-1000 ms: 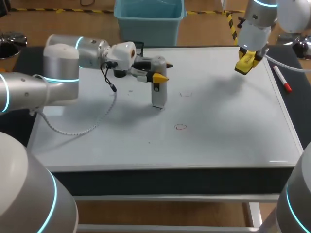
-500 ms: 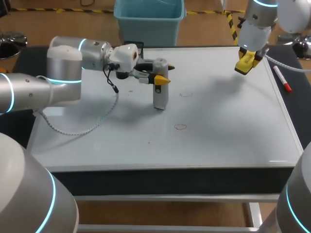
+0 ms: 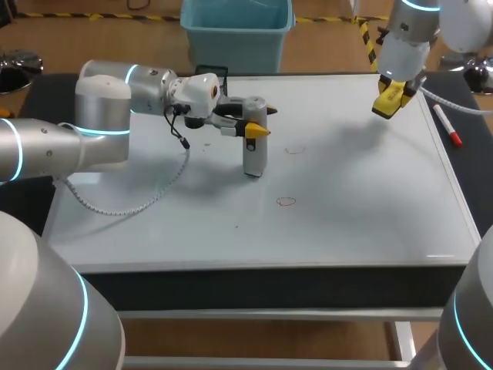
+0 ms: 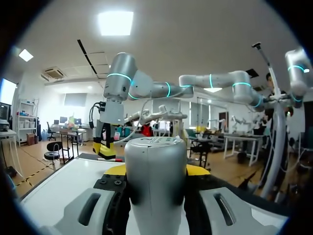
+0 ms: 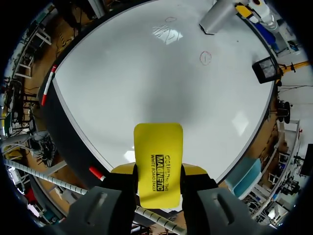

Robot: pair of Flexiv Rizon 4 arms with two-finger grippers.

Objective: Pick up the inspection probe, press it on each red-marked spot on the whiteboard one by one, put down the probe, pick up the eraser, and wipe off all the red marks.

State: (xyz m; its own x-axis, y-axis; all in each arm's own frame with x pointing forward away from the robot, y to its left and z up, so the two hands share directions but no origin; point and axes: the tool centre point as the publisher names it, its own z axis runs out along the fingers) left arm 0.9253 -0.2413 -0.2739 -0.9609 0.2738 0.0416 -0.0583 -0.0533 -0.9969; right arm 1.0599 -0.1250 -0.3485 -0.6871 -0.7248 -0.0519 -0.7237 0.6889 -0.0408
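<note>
On the whiteboard (image 3: 370,223), just below the frame's centre, lies the nearer red mark (image 3: 286,202). Up and to its left the probe (image 3: 254,150) stands upright, long axis vertical, clenched in the left gripper (image 3: 259,120). The second red mark (image 3: 295,149) sits just right of it. At the upper right, well apart, the right gripper (image 3: 389,100) grasps the eraser (image 3: 385,103).

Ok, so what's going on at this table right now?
The left gripper is shut on the grey probe, holding it upright with its lower end at the whiteboard, beside two red marks but on neither. The right gripper is shut on the yellow eraser, above the board's far right corner. Both marks are unwiped. A red marker lies by the right edge.
</note>
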